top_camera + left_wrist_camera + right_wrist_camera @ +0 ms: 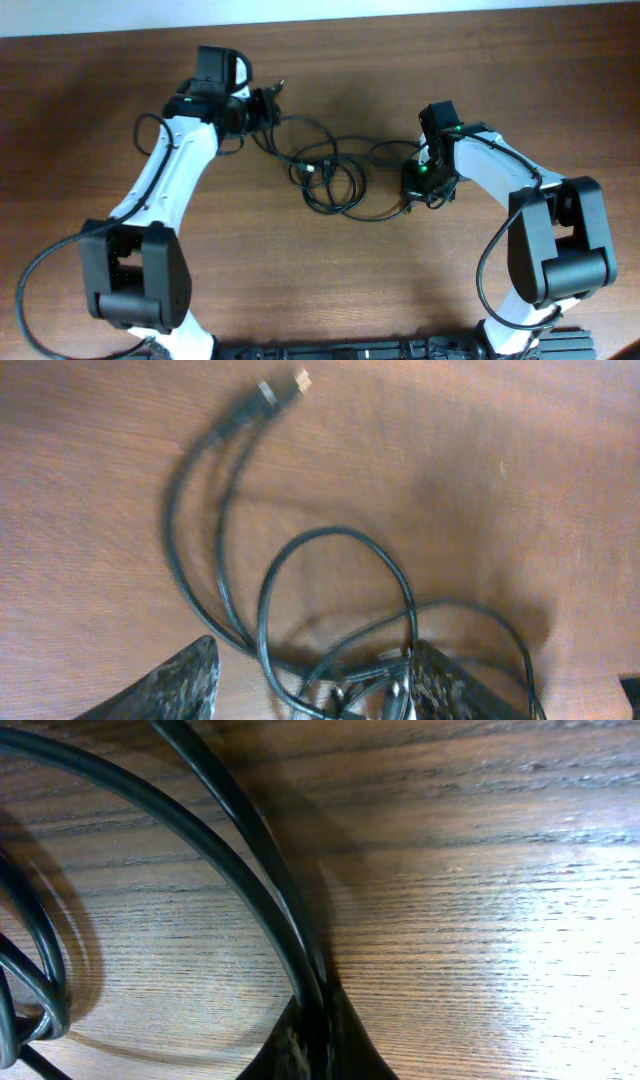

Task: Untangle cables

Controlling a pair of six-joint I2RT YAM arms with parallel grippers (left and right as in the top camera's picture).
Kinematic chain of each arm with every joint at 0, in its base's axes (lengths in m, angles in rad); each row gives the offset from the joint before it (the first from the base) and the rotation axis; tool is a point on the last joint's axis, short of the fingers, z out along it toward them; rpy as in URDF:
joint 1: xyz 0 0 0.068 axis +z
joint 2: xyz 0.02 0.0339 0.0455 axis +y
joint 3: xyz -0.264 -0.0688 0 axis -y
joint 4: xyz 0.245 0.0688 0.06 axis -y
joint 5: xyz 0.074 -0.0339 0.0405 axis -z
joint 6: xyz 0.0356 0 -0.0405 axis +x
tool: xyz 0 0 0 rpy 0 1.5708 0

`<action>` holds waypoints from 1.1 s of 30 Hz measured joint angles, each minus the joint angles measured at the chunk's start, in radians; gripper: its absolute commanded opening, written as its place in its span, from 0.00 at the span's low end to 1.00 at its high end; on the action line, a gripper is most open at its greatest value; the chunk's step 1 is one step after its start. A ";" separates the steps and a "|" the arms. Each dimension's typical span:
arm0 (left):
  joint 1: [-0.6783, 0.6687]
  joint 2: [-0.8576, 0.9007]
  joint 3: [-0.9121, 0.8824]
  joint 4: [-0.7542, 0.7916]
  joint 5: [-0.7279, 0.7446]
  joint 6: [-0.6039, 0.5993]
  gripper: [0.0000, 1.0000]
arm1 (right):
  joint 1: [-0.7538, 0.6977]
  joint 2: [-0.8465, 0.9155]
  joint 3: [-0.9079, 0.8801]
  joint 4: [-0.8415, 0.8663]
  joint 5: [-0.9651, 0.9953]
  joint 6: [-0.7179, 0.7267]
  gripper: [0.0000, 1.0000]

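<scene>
Overhead, the thin black cables with small plugs (330, 178) lie looped mid-table on the brown wooden table (300, 290), with the left gripper (262, 105) at their far-left end and the right gripper (420, 188) at their right. Left wrist: fingers (180, 680) spread, strands loose between them, a metal-tipped plug (288, 385) lying beyond, so grab close to that free end. Right wrist: fingers (355, 1058) pressed together, pinching one of the cables; I'd anchor there while the left draws away slowly.

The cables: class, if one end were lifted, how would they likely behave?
Probably floppy: the cables lie in loose curling loops. Likely light, being thin. Lifting one end may drag others along, since the loops cross each other.
</scene>
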 measured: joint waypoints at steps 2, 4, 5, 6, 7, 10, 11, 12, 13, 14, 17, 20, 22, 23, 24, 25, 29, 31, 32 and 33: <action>-0.043 0.031 0.000 -0.021 0.049 0.021 0.54 | 0.000 0.000 0.000 0.000 0.000 0.000 0.04; -0.113 0.065 0.000 -0.032 0.089 0.076 0.53 | 0.000 0.000 0.000 0.000 0.000 0.000 0.04; -0.143 0.074 0.000 -0.035 0.097 0.110 0.51 | 0.000 0.000 0.000 0.000 0.000 0.000 0.04; -0.175 0.080 0.000 -0.038 0.104 0.145 0.44 | 0.000 0.000 0.000 0.000 0.000 0.000 0.04; -0.208 0.086 0.000 -0.041 0.111 0.179 0.37 | 0.000 0.000 0.000 0.000 0.000 0.000 0.04; -0.297 0.113 0.000 -0.050 0.125 0.269 0.34 | 0.000 0.000 0.000 0.000 0.000 0.000 0.04; -0.317 0.126 0.000 -0.051 0.123 0.283 0.34 | 0.000 0.000 0.000 0.000 0.000 0.000 0.04; -0.333 0.138 0.000 -0.054 0.119 0.295 0.34 | 0.000 0.000 0.000 0.000 0.000 0.000 0.04; -0.348 0.150 0.000 -0.059 0.105 0.303 0.35 | 0.000 0.000 0.000 0.000 0.000 0.000 0.04; -0.354 0.158 0.000 -0.062 0.097 0.306 0.36 | 0.000 0.000 0.000 0.000 0.000 0.000 0.04; -0.365 0.194 0.000 -0.063 0.026 0.320 0.36 | 0.000 0.000 0.000 -0.001 0.000 0.000 0.04; -0.365 0.209 0.000 -0.066 -0.046 0.321 0.37 | 0.000 0.000 0.000 -0.002 0.000 0.000 0.04; -0.367 0.209 0.000 -0.066 -0.097 0.321 0.37 | 0.000 0.000 0.000 -0.002 0.000 0.000 0.04; -0.368 0.209 0.000 -0.066 -0.115 0.322 0.37 | 0.000 0.000 0.000 -0.002 0.000 0.000 0.04; -0.369 0.208 0.000 -0.066 -0.132 0.322 0.37 | 0.000 0.000 0.000 -0.002 0.000 0.000 0.04; -0.369 0.209 0.000 -0.066 -0.150 0.324 0.37 | 0.000 0.000 0.000 -0.002 0.000 0.000 0.04; -0.369 0.208 0.000 -0.073 -0.193 0.325 0.33 | 0.000 0.000 0.000 -0.002 0.000 0.000 0.04; -0.370 0.208 0.000 -0.073 -0.212 0.325 0.33 | 0.000 0.000 0.000 -0.002 0.000 0.000 0.04; -0.370 0.208 0.000 -0.073 -0.225 0.325 0.33 | 0.000 0.000 0.000 -0.002 0.000 0.000 0.04; -0.370 0.208 0.000 -0.073 -0.233 0.325 0.33 | 0.000 0.000 0.000 -0.002 0.000 0.000 0.04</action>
